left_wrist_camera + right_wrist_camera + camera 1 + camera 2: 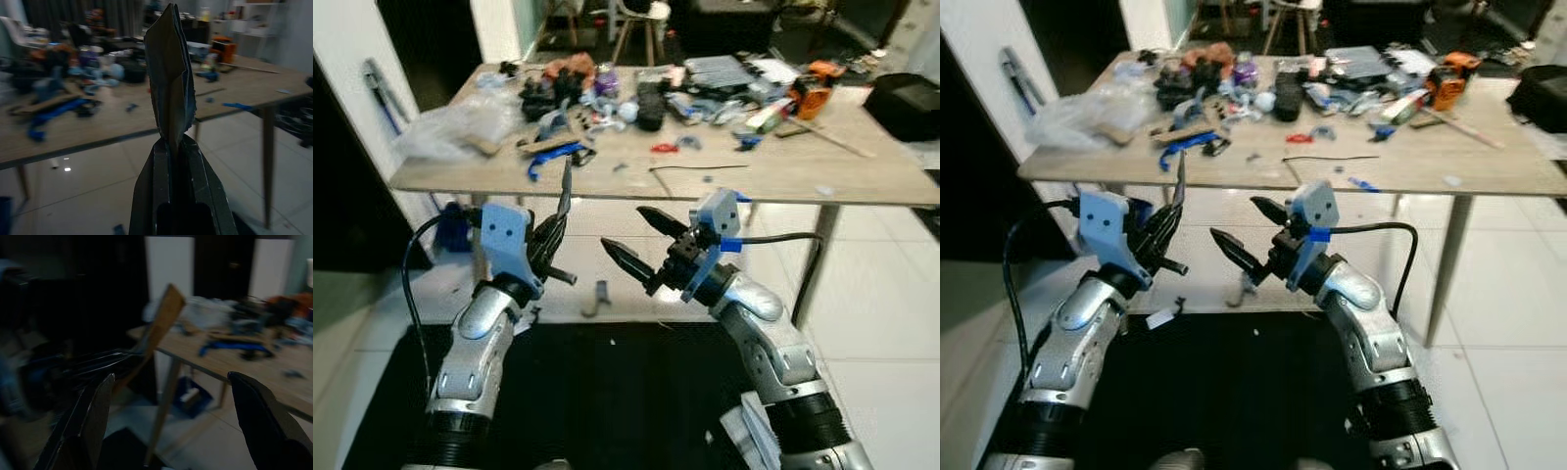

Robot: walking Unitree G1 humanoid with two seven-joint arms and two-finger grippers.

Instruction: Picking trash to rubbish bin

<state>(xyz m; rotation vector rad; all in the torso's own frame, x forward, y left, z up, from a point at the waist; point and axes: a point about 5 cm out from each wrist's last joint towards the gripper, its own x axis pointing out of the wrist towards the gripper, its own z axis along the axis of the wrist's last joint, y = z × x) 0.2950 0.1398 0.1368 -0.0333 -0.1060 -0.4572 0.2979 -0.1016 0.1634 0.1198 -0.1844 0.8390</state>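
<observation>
The left gripper [551, 257] is raised in front of the robot's chest, at about 10 o'clock from the centre of the left eye view. Its two black fingers [168, 181] are pressed together on the lower end of a flat, folded piece of brown cardboard trash [170, 83], which stands upright and reaches up in front of the near edge of the table. In the left wrist view the cardboard comes straight out from between the closed fingers, with a rough, torn side edge.

The right gripper [641, 240] is held at the same height, just to the right of the left one, with its tips pointing toward 10 o'clock. Its two long black fingers [95, 416] are spread wide apart and there is nothing between them. In the dim right wrist view the cardboard piece appears between the two open fingers but farther away, not touching them.

Behind both grippers stands a long light wooden table [783, 171] on thin legs. Its far half, toward 12 o'clock, is covered with mixed clutter: a crumpled clear plastic bag [460, 122] at the left end, blue plastic parts [553, 155], a small orange device [813, 93] toward 1 o'clock, and a black bag [906, 103] at the right end. The smaller things are too blurred to name, I think.

Under the arms lies a black mat [607, 392] on a white tiled floor [886, 323].
</observation>
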